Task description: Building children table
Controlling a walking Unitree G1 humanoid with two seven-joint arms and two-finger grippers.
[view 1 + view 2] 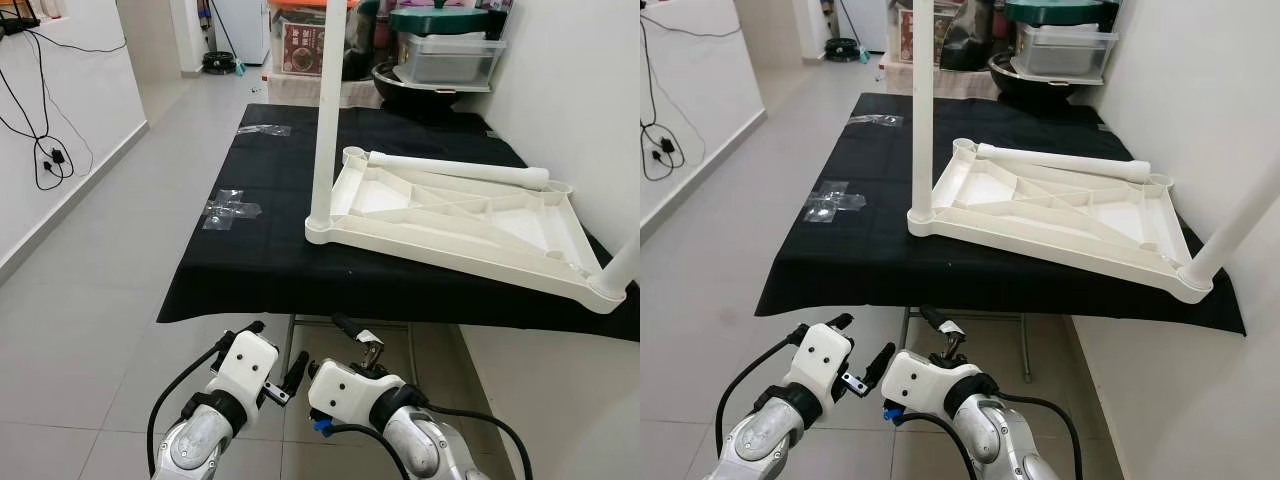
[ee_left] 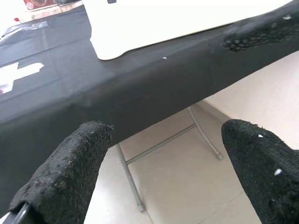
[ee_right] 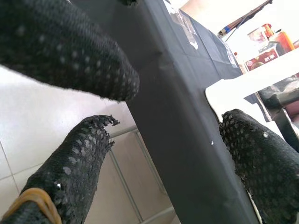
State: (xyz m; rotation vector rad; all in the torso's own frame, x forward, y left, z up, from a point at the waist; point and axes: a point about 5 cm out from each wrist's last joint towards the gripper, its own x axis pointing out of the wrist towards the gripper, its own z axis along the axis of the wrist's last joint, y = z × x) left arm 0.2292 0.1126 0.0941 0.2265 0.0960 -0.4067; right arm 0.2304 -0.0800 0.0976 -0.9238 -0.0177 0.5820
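A white children's table top [image 1: 455,222] lies upside down on a black-clothed table [image 1: 260,270]. One white leg [image 1: 327,100] stands upright in its near left corner. Another leg [image 1: 622,268] rises from the near right corner. A loose white leg [image 1: 460,170] lies across the top's far edge. Both grippers are held in front of the table's near edge, about level with its top. My left gripper [image 1: 276,348] is open and empty, its fingers [image 2: 60,177] spread wide. My right gripper [image 1: 358,340] is open too, with nothing between its fingers [image 3: 261,158].
Strips of clear tape [image 1: 230,208] lie on the cloth at the left, another [image 1: 265,130] farther back. Storage bins [image 1: 450,55] stand past the table's far end. A white wall runs close along the right. Cables [image 1: 45,150] hang on the left wall beside open tiled floor [image 1: 90,300].
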